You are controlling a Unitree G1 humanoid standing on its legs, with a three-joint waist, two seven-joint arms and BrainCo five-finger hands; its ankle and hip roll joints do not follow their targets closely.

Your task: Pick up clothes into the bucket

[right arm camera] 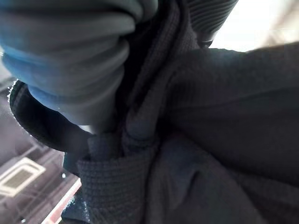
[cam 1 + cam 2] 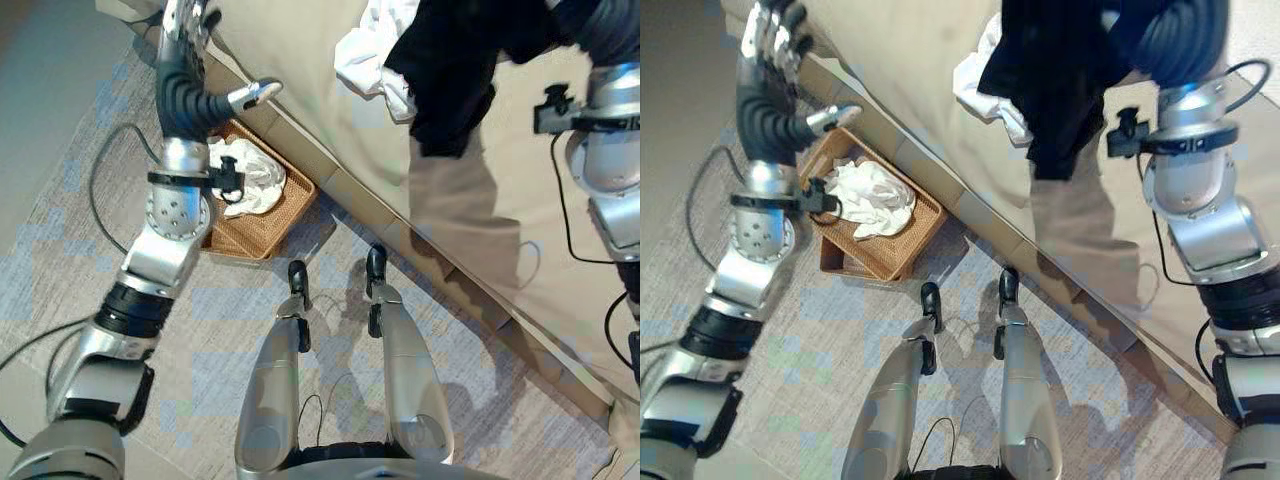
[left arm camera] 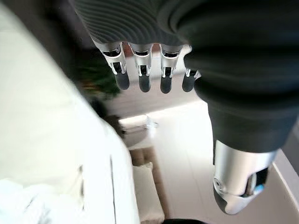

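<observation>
The right hand [image 1: 107,79] is closed on a dark garment [image 2: 1060,70]; in the right wrist view the knitted cloth is bunched tightly against its ribbed cover. The garment hangs down above the beige bed [image 2: 470,200], beside a white cloth [image 2: 365,55] that lies on the bed. The left hand [image 2: 775,35] is raised with straight, relaxed fingers and holds nothing. Below the left arm, on the floor against the bed, stands the woven basket [image 2: 915,240], with 1 white garment [image 2: 872,198] already inside.

To do this step well, I think the left hand should come over to the right hand, take the dark garment and carry it until it hangs fully above the basket, and the left fingers should loosen only then, so no sleeve trails over the rim.

I cannot read any label or writing.
</observation>
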